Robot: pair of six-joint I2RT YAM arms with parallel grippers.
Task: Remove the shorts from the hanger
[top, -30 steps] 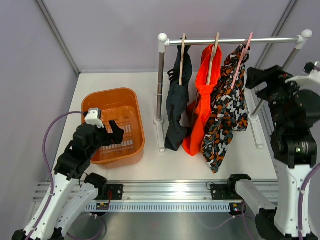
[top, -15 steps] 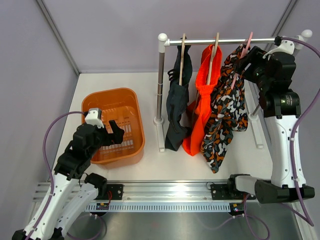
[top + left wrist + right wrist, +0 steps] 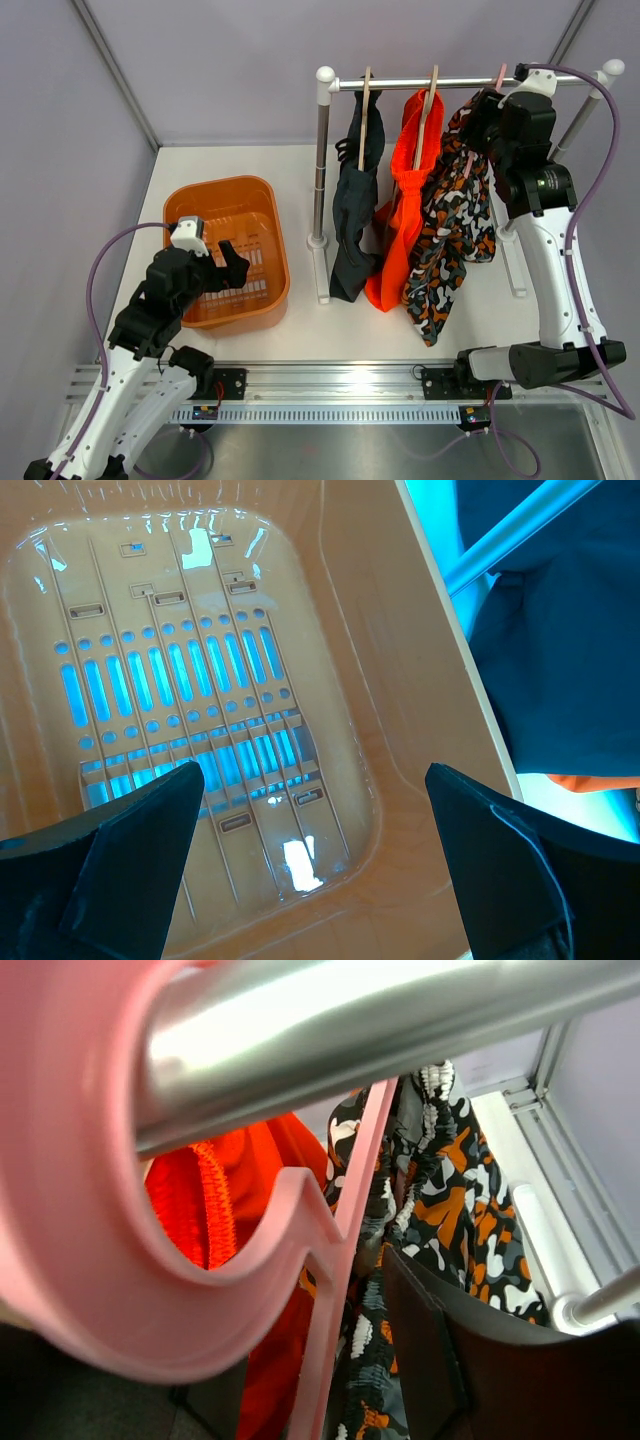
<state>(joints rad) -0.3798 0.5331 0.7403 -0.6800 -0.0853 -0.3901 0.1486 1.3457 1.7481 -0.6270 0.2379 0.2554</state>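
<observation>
All three garments hang from the rail (image 3: pixel 440 82): the navy shorts (image 3: pixel 352 210) on the left, the orange shorts (image 3: pixel 405 200) in the middle, and the camouflage shorts (image 3: pixel 450 240) on the pink hanger (image 3: pixel 480 125).

The right gripper (image 3: pixel 482 112) is raised to the top of that hanger, just under the rail. In the wrist view its fingers are seen spread to either side of the hanger neck, clamped on nothing.

Risks noted:
- If only the hanger is gripped, it may be lifted off with the shorts on it.
- If the cloth is pulled sideways, the hanger may slide along the rail into the orange shorts, which touch the camouflage pair.
- The hook may also catch on the rail.
- The purple cable (image 3: pixel 590 130) passes close to the rail end and may snag.

The left gripper (image 3: pixel 222 262) is held released over the basket (image 3: pixel 180 205) on the tabletop (image 3: pixel 300 175), well apart from the rack. Nothing stands between the rack and the basket except the rack's post (image 3: pixel 321 170).
</observation>
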